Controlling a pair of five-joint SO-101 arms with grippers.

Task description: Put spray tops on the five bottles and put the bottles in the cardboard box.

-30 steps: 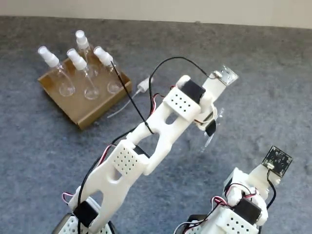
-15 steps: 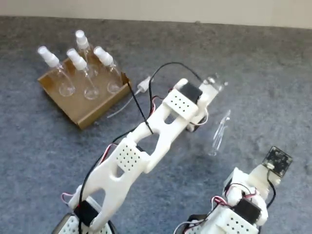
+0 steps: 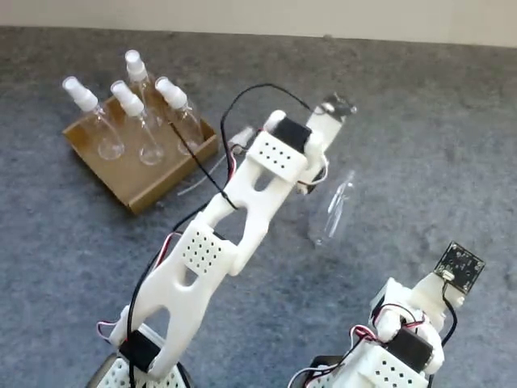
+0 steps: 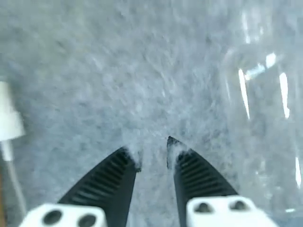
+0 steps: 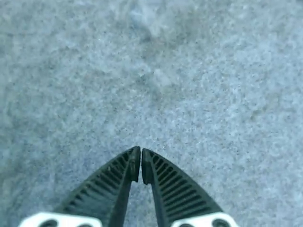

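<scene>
A clear bottle (image 3: pixel 333 208) without a top lies on its side on the grey carpet, and it also rises beside my left gripper (image 4: pixel 151 152) as the clear bottle (image 4: pixel 265 118). That gripper hangs nearly shut just over the carpet with nothing between its fingers. My left arm (image 3: pixel 279 158) stretches across the middle. A loose white spray top (image 3: pixel 239 139) with its thin tube lies between the arm and the cardboard box (image 3: pixel 153 194); the spray top (image 4: pixel 8 127) shows on the gripper's other side. Several capped bottles (image 3: pixel 137 113) stand in the box. My right gripper (image 5: pixel 141 168) is shut above bare carpet.
My right arm (image 3: pixel 412 331) is folded back at the near right edge. A black cable (image 3: pixel 242 105) loops over the left arm. Open carpet lies to the far right and behind the box.
My left arm has swung left toward the box. The capless bottle now lies slightly further left and clear of the arm. The right arm has not moved.
</scene>
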